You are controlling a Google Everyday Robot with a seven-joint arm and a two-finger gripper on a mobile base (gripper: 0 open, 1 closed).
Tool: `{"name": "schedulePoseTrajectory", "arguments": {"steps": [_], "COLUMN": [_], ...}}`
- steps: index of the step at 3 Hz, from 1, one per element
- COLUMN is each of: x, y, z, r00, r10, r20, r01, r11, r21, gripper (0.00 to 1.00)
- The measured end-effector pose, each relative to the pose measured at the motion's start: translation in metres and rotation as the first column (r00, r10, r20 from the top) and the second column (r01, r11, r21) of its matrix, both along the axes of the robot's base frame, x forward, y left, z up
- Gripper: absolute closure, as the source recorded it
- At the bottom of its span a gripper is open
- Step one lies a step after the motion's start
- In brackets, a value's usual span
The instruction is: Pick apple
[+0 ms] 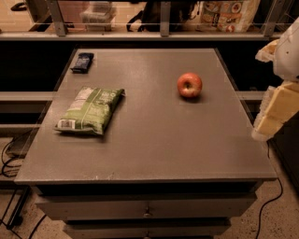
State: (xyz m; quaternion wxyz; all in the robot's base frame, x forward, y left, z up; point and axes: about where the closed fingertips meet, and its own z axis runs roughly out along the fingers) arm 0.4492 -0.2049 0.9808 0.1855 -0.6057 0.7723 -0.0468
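The apple (189,85) is small, round and red with yellowish patches. It sits on the grey table (154,140) in the far right part, with its stem dimple facing the camera. My gripper (274,111) is pale yellow and hangs at the right edge of the view, just beyond the table's right edge. It is to the right of the apple, nearer the camera, and well apart from it. Nothing shows in the gripper.
A green snack bag (90,110) lies on the left side of the table. A small dark packet (82,62) lies at the far left corner. A railing and shelves with goods (224,14) run behind the table. Drawers (147,212) sit under the front edge, and cables lie on the floor.
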Motion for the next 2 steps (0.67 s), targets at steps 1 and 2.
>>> {"name": "schedulePoseTrajectory", "arguments": {"steps": [1, 2], "x": [0.021, 0.044], "y": [0.010, 0.023], "z": [-0.003, -0.013], "r00": [0.9993, 0.9990], "r10": [-0.006, 0.014], "r20": [0.038, 0.042], "r01": [0.004, -0.017], "r11": [0.999, 0.998], "r21": [0.053, 0.065], "gripper": [0.00, 0.00]}}
